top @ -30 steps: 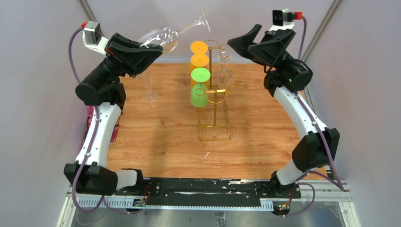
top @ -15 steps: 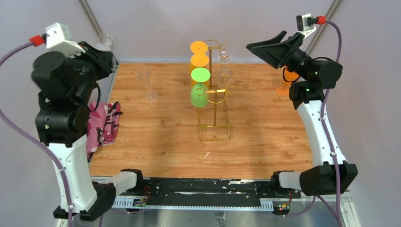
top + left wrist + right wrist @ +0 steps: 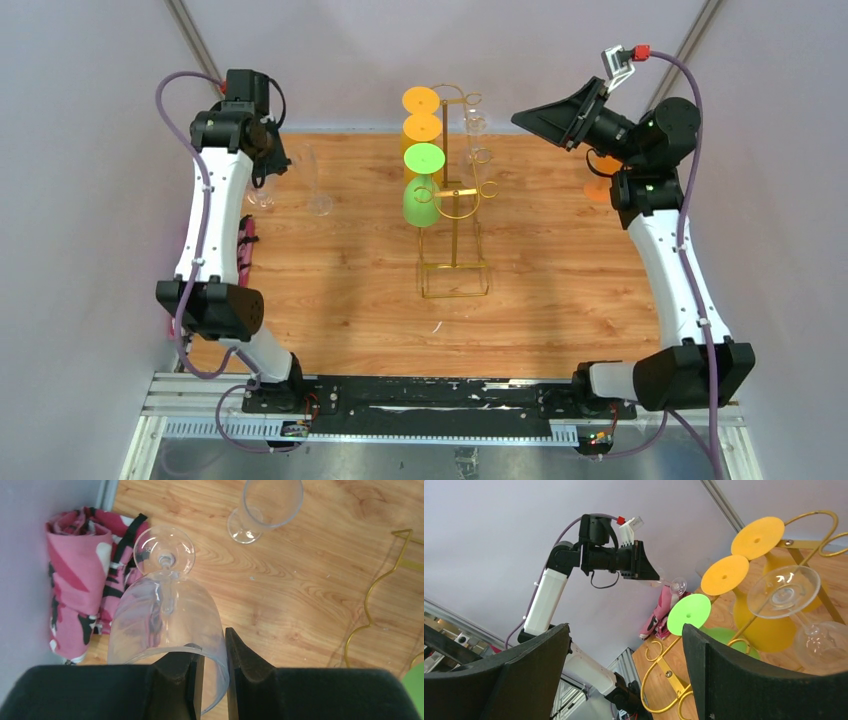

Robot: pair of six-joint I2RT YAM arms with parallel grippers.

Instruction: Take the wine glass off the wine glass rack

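Clear wine glass (image 3: 165, 611) between left fingers (image 3: 247, 666)

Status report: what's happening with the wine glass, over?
Left gripper shut on wine glass, off rack. Right gripper open, empty. Pink cloth and another glass nearby.

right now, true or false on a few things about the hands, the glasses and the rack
The left hand grips a clear wine glass. True.
The right hand holds an orange glass. False: it is open and empty.
The wine glass rack is bare. False: orange glasses and a green glass hang on it.
A second clear glass stands upright on the table. True.
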